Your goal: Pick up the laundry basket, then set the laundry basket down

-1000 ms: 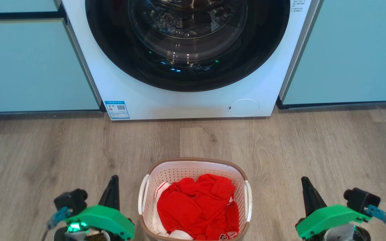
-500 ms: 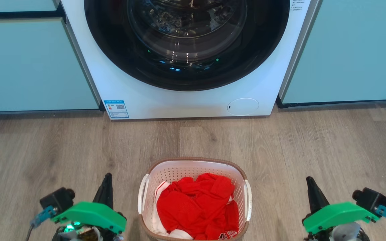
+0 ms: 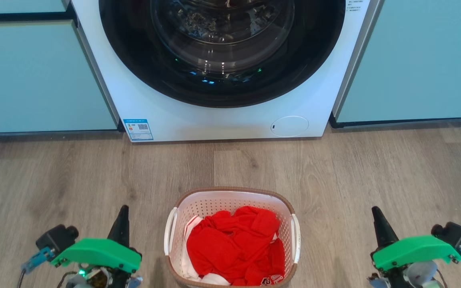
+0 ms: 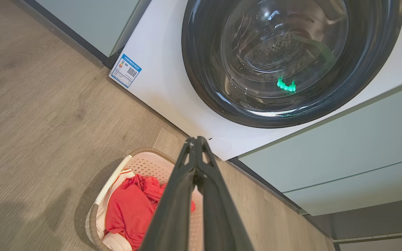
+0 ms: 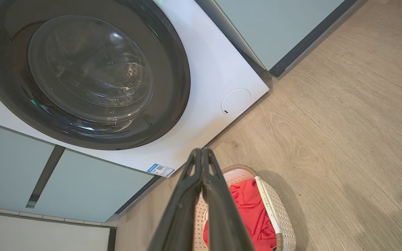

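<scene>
The laundry basket (image 3: 198,205), white perforated plastic with a brown rim and white side handles, stands on the wood floor at the bottom centre of the head view, holding red cloth (image 3: 234,248). My left gripper (image 3: 123,211) is shut and empty, out to the basket's left and apart from it. My right gripper (image 3: 375,212) is shut and empty, further out to the basket's right. In the left wrist view the basket (image 4: 145,164) lies below the closed gripper (image 4: 195,141). In the right wrist view the basket (image 5: 277,212) sits beside the closed gripper (image 5: 201,151).
A white washing machine (image 3: 198,120) with a dark round glass door (image 3: 222,44) stands ahead, beyond the basket. Pale teal cabinet fronts (image 3: 34,80) flank it on both sides. Wood floor (image 3: 334,172) stretches between the machine and the basket.
Both grippers have moved slightly outward in the head view, away from the basket. The basket has stayed in place.
</scene>
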Available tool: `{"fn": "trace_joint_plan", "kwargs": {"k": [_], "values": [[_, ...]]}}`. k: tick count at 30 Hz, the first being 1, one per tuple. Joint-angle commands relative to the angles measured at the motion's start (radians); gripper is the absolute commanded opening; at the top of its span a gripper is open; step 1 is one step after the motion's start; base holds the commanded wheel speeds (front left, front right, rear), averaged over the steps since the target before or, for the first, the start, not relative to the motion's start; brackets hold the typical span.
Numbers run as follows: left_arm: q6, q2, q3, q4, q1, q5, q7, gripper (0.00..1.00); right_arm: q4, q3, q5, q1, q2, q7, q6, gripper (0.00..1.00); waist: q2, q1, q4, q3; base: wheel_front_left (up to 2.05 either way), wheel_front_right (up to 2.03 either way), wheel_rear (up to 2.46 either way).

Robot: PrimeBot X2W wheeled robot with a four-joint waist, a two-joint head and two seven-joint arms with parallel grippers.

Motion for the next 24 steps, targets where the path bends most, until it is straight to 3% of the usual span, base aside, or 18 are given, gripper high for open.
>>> {"fn": "trace_joint_plan", "kwargs": {"k": [1,24], "values": [[-0.008,0.013,0.033,-0.039,-0.064,-0.035,0.005,0.0,-0.037,-0.004,0.034,-0.059,-0.014,0.009,0.001,0.0,0.0,-0.0001,0.0,0.001,0.0,0.0,0.0],[-0.039,0.013,0.102,-0.046,-0.082,-0.283,0.067,0.0,-0.041,-0.049,0.259,-0.083,-0.015,0.07,0.002,0.0,0.0,-0.0001,-0.004,0.007,0.0,0.0,0.0]]}}
